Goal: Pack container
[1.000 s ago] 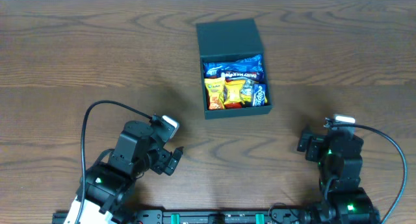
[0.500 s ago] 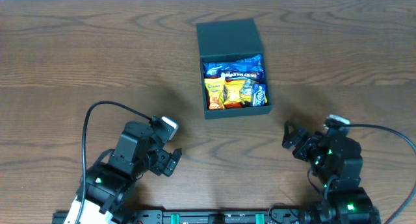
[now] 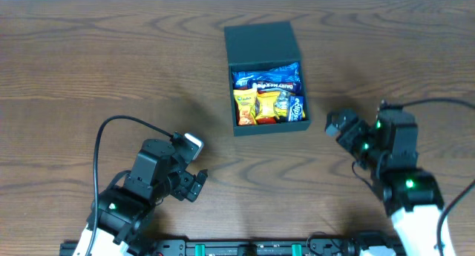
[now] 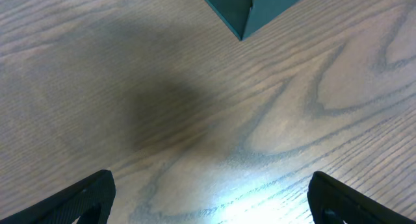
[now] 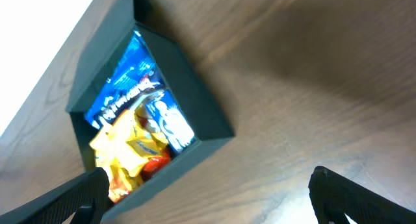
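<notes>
The dark teal-green container (image 3: 306, 121) sits at the table's upper middle, its flat lid (image 3: 260, 42) open and folded back. Inside lie snack packets (image 3: 267, 96), blue, yellow and orange. It also shows in the right wrist view (image 5: 205, 117) with the packets (image 5: 140, 130) visible. My right gripper (image 3: 332, 125) is open and empty, just right of the container's near right corner. My left gripper (image 3: 199, 183) is open and empty at the lower left, well apart from the container. The left wrist view shows only a corner of the container (image 4: 244, 10).
The wooden table (image 3: 89, 70) surrounds the container. Black cables loop from both arms near the front edge. A white band runs along the table's far edge.
My right arm has moved forward and left, from near the front edge up to just beside the container's right side. The left arm has not moved.
</notes>
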Robot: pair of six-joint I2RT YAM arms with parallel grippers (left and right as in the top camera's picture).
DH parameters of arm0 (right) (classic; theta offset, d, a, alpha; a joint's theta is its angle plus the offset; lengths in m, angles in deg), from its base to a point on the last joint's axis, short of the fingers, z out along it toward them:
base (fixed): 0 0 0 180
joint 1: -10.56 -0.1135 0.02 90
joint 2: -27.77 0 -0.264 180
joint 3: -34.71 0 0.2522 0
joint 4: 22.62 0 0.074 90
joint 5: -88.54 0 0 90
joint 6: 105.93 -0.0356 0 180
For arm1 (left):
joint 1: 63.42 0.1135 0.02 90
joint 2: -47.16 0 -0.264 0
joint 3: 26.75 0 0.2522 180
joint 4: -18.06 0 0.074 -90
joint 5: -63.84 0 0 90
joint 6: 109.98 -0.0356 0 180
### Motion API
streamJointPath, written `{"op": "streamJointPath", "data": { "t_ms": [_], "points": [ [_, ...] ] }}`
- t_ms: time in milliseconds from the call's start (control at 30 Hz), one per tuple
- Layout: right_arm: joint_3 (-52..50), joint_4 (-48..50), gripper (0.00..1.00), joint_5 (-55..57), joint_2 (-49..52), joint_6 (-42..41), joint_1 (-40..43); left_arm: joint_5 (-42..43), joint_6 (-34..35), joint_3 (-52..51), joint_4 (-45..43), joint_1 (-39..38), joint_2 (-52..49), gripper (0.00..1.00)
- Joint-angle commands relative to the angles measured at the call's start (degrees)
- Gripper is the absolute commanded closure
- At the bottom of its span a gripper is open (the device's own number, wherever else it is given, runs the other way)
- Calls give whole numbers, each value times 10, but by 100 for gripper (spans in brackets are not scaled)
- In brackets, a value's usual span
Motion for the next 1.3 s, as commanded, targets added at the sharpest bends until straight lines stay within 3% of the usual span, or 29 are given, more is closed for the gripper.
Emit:
{"op": "streamJointPath", "data": {
  "t_ms": [0, 33, 67, 100, 133, 167, 300, 400, 500, 567, 767, 1100, 1267],
  "points": [
    [76, -2, 1, -29, 55, 54, 3, -3, 3, -3, 2, 2, 3, 5],
    [99, -10, 1, -33, 78, 74, 3, -3, 3, -3, 2, 2, 3, 5],
    [115, -19, 9, -34, 96, 83, 3, -3, 3, -3, 2, 2, 3, 5],
    [132, -28, 25, -34, 117, 92, 5, -3, 3, -3, 2, 2, 3, 4],
    [150, -32, 55, -34, 144, 95, 10, -3, 3, -3, 2, 2, 3, 5],
    [169, -31, 99, -34, 181, 98, 22, -3, 3, -3, 2, 2, 3, 4],
    [211, -18, 99, -54, 279, 95, 79, -3, 3, -3, 2, 2, 3, 5],
    [224, 38, 99, -175, 336, 179, 108, -3, 3, -3, 2, 2, 3, 5],
    [254, 41, 99, -212, 403, 186, 122, -3, 3, -3, 2, 2, 3, 5],
    [276, 63, 99, -290, 443, 277, 123, -3, 3, -3, 2, 2, 3, 5],
    [328, 75, 99, -360, 534, 384, 120, -3, 3, -3, 2, 2, 3, 5],
    [328, 182, 99, -364, 629, 365, 105, -3, 3, -3, 2, 2, 3, 5],
    [329, 270, 99, -359, 672, 317, 90, -3, 3, -3, 2, 2, 3, 5]
  ]
}}
